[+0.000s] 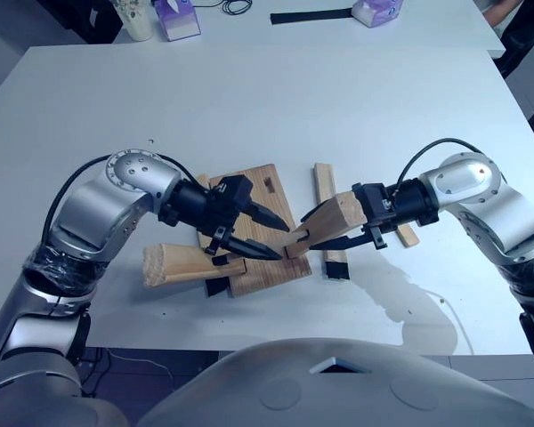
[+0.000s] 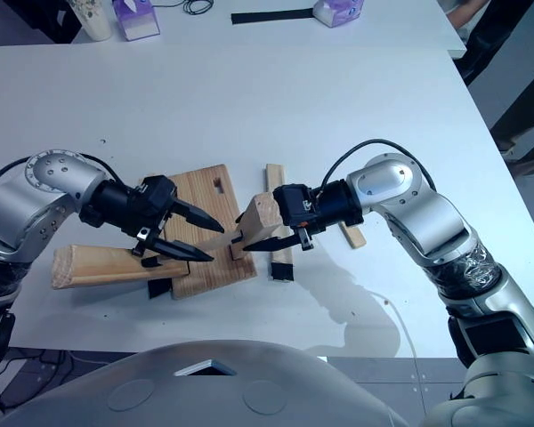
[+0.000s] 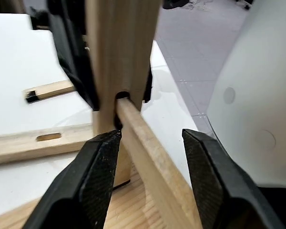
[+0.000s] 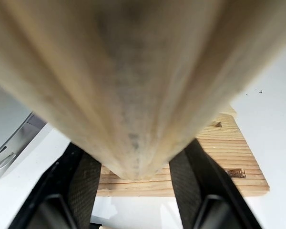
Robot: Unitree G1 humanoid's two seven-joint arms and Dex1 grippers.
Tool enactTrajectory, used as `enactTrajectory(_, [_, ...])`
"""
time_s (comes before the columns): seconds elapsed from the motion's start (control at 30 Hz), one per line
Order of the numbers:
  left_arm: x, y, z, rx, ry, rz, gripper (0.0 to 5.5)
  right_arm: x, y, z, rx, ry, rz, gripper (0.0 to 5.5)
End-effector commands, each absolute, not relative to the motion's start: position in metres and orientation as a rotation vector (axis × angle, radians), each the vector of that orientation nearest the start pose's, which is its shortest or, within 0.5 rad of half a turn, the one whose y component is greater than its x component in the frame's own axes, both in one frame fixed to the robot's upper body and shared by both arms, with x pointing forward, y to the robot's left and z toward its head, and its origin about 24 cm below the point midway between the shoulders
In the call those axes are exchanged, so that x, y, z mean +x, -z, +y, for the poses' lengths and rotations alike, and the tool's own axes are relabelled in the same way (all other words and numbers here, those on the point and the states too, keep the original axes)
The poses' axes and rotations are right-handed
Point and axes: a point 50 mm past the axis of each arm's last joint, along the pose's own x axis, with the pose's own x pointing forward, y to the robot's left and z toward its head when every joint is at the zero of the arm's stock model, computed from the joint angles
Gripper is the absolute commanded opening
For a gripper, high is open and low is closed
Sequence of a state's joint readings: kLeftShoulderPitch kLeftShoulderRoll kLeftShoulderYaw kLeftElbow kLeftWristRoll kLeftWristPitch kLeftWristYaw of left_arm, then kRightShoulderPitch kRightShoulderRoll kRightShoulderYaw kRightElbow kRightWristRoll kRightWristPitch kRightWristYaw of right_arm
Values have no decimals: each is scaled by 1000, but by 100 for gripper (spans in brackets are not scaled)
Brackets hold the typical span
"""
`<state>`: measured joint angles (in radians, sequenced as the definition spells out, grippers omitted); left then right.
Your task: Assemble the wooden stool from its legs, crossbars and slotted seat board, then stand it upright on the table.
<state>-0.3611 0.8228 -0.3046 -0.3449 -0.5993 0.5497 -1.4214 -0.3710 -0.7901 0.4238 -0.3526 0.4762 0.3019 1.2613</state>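
Evidently the step in hand is seating a crossbar into a stool leg. The right gripper is clamped on that leg, one finger on each flank, and holds it upright, its lower end on the seat board. That grip seems chosen to keep the mortise facing the incoming piece.

In the left wrist view the crossbar's end sits in the dark slot in the leg's face. The left gripper has its fingers spread to either side of the crossbar with a gap on each flank, so it straddles the bar but does not pinch it. My guess is that it is placed to guide or press the bar home; how deep the tenon sits I cannot tell.

Both hands work over the near edge of the slotted seat board, which lies flat on the table with a rectangular slot showing near its far side. A second leg stands upright on the board, by the left arm. A loose crossbar with a dark end rests beyond the right gripper, and another stick lies under the right wrist. The parts are pale, unfinished wood with clear grain, the legs thick and square-cut, the crossbars slim. Most of the assembly looks undone.
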Motion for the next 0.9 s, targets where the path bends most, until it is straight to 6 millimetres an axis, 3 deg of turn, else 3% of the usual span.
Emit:
enactTrajectory(0.03, [221,-110,155,231,1751,554,238,210,-90,-132,-461,-1770,458,201])
enactTrajectory(0.23, [228,-125,145,124,1751,491,238,210,-89,-131,-468,-1763,455,201])
enactTrajectory(0.37, [240,-167,147,27,1697,337,238,210,-89,-131,-465,-1762,450,201])
enactTrajectory(0.47, [252,-207,159,-6,1595,177,238,210,-89,-132,-464,-1757,453,201])
enactTrajectory(0.53, [262,-230,177,36,1489,98,238,210,-89,-134,-462,-1747,455,201])
enactTrajectory(0.6, [267,-238,199,120,1387,85,238,210,-89,-135,-460,-1738,456,201])
enactTrajectory(0.67, [266,-223,232,299,1272,177,238,210,-89,-135,-458,-1732,454,201])
enactTrajectory(0.77, [241,-184,283,599,1245,459,238,207,-90,-139,-446,-1710,456,201])
enactTrajectory(0.83, [219,-163,306,736,1306,639,238,206,-91,-143,-444,-1696,462,201])
enactTrajectory(0.9, [202,-154,311,754,1384,727,238,205,-92,-146,-444,-1687,465,201])
